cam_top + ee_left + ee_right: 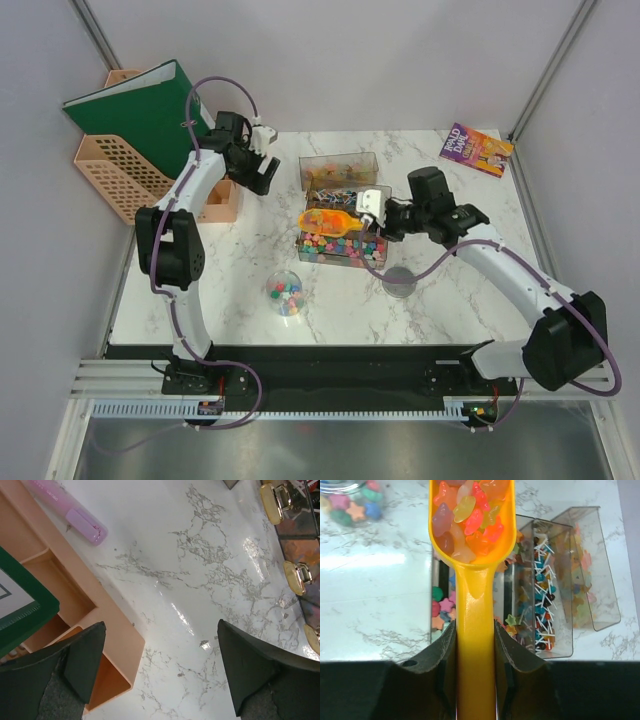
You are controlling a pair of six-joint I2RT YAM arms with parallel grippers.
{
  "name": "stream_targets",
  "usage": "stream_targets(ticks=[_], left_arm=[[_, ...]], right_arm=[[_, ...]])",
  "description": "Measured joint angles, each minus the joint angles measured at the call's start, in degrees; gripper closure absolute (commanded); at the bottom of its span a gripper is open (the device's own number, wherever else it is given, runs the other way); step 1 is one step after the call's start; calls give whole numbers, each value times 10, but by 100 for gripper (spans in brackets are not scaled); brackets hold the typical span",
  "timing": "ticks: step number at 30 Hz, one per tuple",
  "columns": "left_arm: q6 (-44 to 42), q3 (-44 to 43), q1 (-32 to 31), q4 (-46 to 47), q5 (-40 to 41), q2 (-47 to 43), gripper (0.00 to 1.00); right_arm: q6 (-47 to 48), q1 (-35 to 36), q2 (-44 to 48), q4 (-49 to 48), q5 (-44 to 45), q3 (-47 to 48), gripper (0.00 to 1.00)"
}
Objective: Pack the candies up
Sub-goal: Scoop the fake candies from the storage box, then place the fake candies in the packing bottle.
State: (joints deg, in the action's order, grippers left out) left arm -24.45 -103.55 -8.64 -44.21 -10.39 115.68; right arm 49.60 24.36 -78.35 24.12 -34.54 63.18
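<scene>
My right gripper (475, 636) is shut on the handle of an orange plastic scoop (475, 595). Its bowl holds a heap of red, orange, yellow and purple candies (470, 515). In the top view the scoop (326, 220) hangs over a clear compartment box (340, 245) full of coloured star-shaped candies. A clear cup (285, 293) partly filled with candies stands in front of the box, to its left; the right wrist view shows it (350, 502) at the top left. My left gripper (160, 655) is open over bare marble at the back left, with nothing between its fingers.
A peach desk organiser (107, 630) and a green binder (140, 105) sit at the back left, with a pink marker (70, 515) beside them. Clear bins (542, 580) hold lollipops. A round lid (400, 282) lies right of the cup. A book (477, 150) is at the back right.
</scene>
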Motion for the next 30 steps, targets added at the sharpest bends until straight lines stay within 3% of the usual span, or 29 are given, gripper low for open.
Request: stream_targets(ticks=[11, 21, 30], left_arm=[[69, 0, 2, 13, 34, 0, 0], [127, -22, 2, 24, 102, 0, 0], [141, 2, 2, 27, 102, -1, 0]], right_arm=[[76, 122, 32, 131, 50, -3, 100], [123, 185, -41, 215, 123, 78, 100], [173, 216, -104, 277, 184, 165, 100]])
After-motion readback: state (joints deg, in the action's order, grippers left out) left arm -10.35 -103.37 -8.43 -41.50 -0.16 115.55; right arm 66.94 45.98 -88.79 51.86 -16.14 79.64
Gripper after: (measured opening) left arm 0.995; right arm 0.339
